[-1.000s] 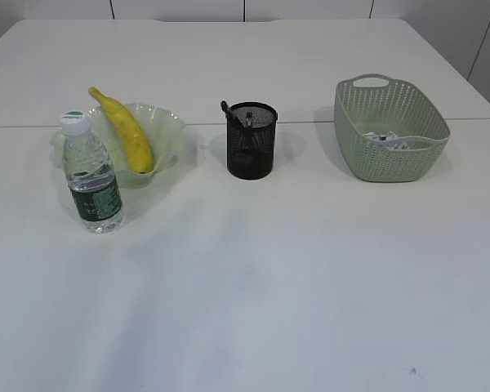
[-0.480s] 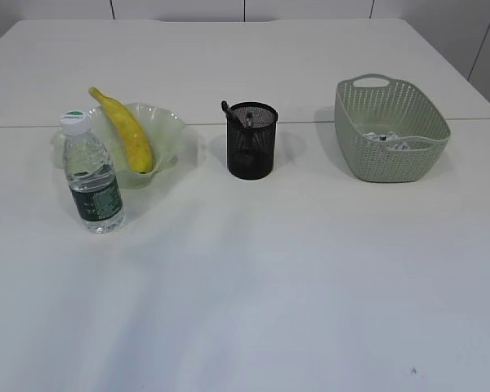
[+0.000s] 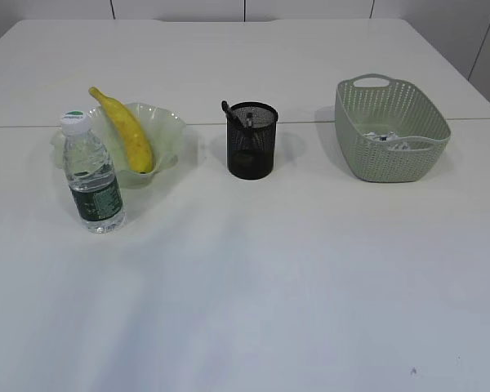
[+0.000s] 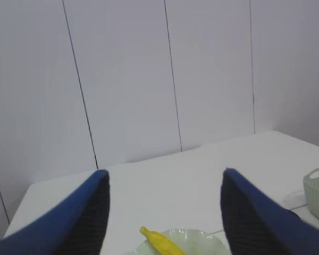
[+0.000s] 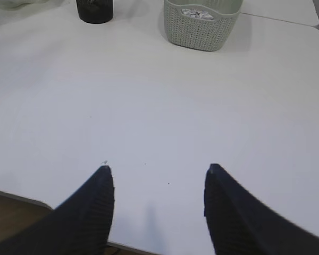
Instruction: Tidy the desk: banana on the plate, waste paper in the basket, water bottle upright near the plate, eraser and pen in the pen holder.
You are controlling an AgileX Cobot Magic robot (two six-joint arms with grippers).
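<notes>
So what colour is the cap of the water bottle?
White cap, with a green top; clearest in the exterior view.

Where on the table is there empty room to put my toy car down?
The whole near half of the table is bare, in front of the water bottle, pen holder and basket. There is a smaller gap between pen holder and basket. It is crowded on the left, where the bottle stands close to the plate with the banana.

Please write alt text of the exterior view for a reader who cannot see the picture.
A white table holds, from left to right, an upright water bottle in front of a pale green plate with a banana on it, a black mesh pen holder, and a green basket with waste paper inside. No robot hand is visible.
</notes>
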